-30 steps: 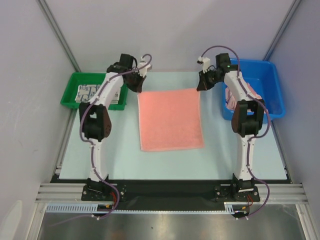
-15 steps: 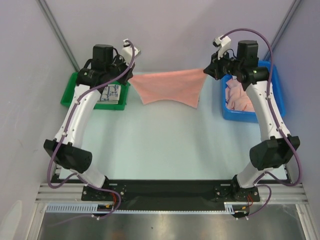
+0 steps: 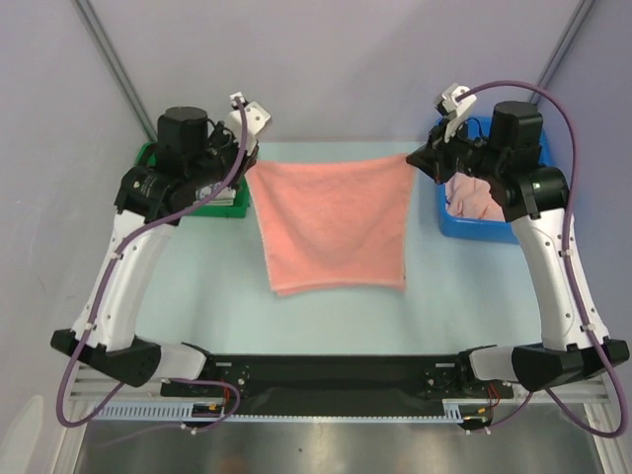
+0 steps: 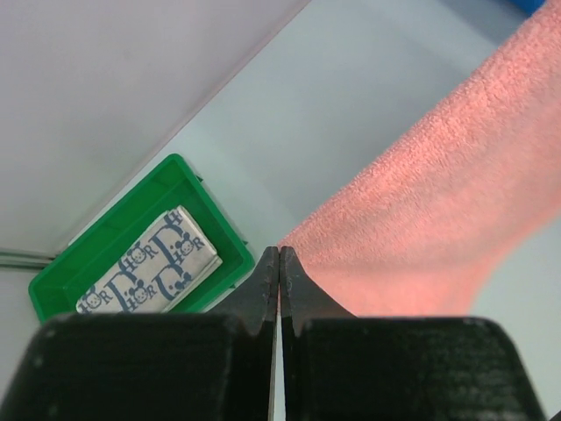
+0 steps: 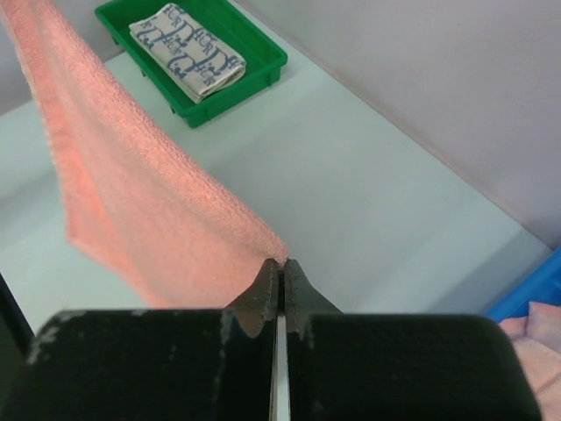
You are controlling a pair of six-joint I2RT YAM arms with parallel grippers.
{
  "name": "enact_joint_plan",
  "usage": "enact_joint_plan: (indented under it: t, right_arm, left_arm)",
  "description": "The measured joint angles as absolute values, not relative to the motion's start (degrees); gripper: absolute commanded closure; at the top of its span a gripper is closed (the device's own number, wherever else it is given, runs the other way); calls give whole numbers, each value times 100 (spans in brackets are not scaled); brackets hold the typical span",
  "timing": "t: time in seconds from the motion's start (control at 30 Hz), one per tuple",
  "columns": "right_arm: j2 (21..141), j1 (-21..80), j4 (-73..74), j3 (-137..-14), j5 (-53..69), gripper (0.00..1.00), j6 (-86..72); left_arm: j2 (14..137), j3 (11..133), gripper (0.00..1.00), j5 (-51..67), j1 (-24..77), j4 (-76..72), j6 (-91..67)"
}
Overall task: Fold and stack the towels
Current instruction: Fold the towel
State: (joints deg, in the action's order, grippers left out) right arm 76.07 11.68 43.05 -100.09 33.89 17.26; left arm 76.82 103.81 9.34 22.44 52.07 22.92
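Two white robot arms hold a salmon-pink terry cloth towel (image 3: 331,222) stretched between them above a pale blue-green table top (image 3: 326,326). The left claw (image 4: 279,256) is pinched tight on the towel's left top corner, its two black fingers pressed together with only a sliver of cloth between them. The right claw (image 5: 279,265) grips the opposite top corner the same way, its jaws squeezed narrow on the fabric. The top edge runs nearly straight from one claw to the other, and the rest of the cloth hangs down below them as a flat, slightly tapering sheet. Its lower edge may rest on the table or hang just above it; the overhead view does not settle which.

Just beyond and outward of the left claw sits a green plastic tray (image 4: 105,254) holding one folded white towel printed with a blue pattern (image 4: 149,267), lying flat. Outward of the right claw, close beside it, stands a blue plastic bin (image 3: 479,229) with crumpled pale pink towels (image 3: 472,197) heaped inside.
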Motion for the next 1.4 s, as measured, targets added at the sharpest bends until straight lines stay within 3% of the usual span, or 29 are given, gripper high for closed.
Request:
enact_joint_plan:
  t: [0.13,0.33,0.6,0.9,0.93,0.97,1.0,1.1,1.13,1.3,1.4]
  right_arm:
    - [7920,1120,4069,-9666,3507,100,1673]
    - [9577,906,3341,-9159,3739,100,1662]
    - [12112,613,2849,-9974,3999,100,1916]
    - [12431,537,2314,-10073,3986,98,2161]
    - [12433,534,2296,-10075,3970,84,2154]
    - [12436,532,2268,-10077,3962,76,2121]
    - [12449,532,2231,-10099,3922,69,2082]
    - [12560,537,2139,-10328,3627,52,1758]
    - [12604,545,2143,-10455,3444,48,1590]
    - [12468,683,2488,-10864,2145,46,617]
    - [11957,893,2908,-10656,1400,51,-141]
  left_arm:
    - [8239,10401,100,751,2241,5168,2298]
    - [10228,10377,100,663,2053,4718,2318]
    - [12814,11550,100,722,1603,4462,2418]
    - [13126,11795,100,622,1568,4088,2582]
    - [13126,11786,98,615,1568,4047,2591]
    - [13126,11786,84,613,1568,4027,2593]
    - [13126,11780,57,609,1568,3997,2604]
    - [13126,11778,39,388,1568,3903,2447]
    - [13126,11778,35,281,1566,3881,2397]
    - [13021,11775,34,-478,1562,3959,1782]
    - [12519,11380,34,-637,1568,4023,1214]
